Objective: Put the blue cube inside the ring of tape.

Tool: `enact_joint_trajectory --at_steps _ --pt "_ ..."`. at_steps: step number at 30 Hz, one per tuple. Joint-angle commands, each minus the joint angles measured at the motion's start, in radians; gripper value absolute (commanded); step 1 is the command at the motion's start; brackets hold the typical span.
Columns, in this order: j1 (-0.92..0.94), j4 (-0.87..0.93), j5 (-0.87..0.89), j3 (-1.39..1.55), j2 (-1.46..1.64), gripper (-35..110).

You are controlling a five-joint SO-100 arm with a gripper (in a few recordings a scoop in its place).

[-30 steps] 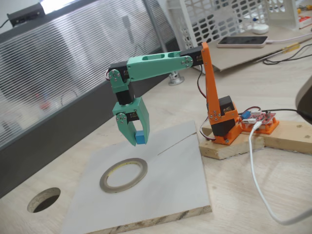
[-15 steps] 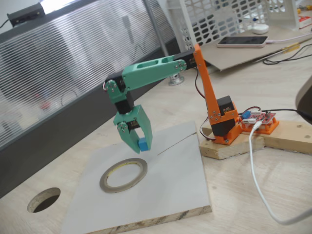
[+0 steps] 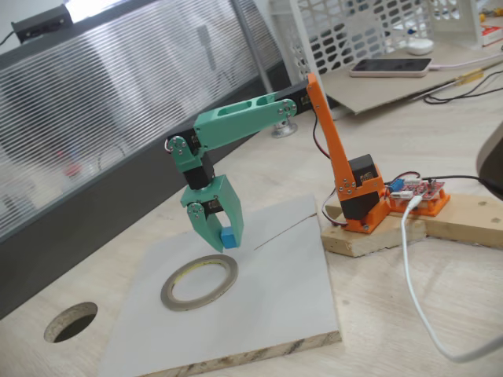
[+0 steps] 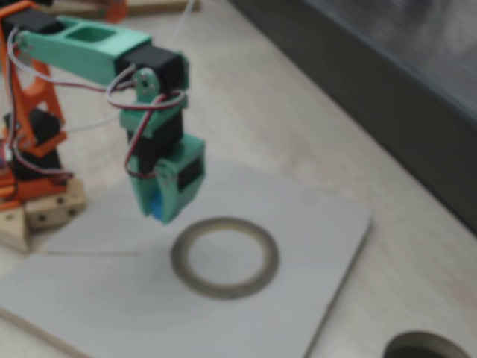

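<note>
My green gripper (image 3: 224, 239) is shut on the blue cube (image 3: 228, 237), a tiny sky-blue block pinched between the jaw tips. It hangs just above the grey board, near the far right rim of the ring of tape (image 3: 200, 282). In both fixed views the cube (image 4: 156, 206) sits low in the gripper (image 4: 161, 211), left of and slightly behind the ring of tape (image 4: 224, 257). The grey-silver ring lies flat with its wide hole open.
The ring rests on a pale grey board (image 3: 259, 314). A dark round hole (image 3: 71, 322) sits in the table at the lower left. The orange arm base (image 3: 361, 196) stands on a wooden block with a white cable (image 3: 416, 298) beside it.
The arm has lowered. The gripper with the cube moved down, closer to the ring's rim.
</note>
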Motion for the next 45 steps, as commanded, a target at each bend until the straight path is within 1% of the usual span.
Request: enact_joint_trajectory --at_steps 1,7,15,17,22,26,45 --pt "-0.015 0.002 0.006 -0.084 0.015 9" --pt "-0.020 0.002 0.006 -0.202 -0.124 9" --pt "-0.020 0.002 0.006 -0.278 -0.144 9" --pt "-0.020 0.002 0.006 -0.328 -0.164 9" --pt "-0.021 0.003 0.006 -0.515 -0.348 9" --pt "-0.021 0.006 0.006 -0.626 -0.390 9" --pt "-0.023 0.005 0.000 -0.627 -0.391 9"
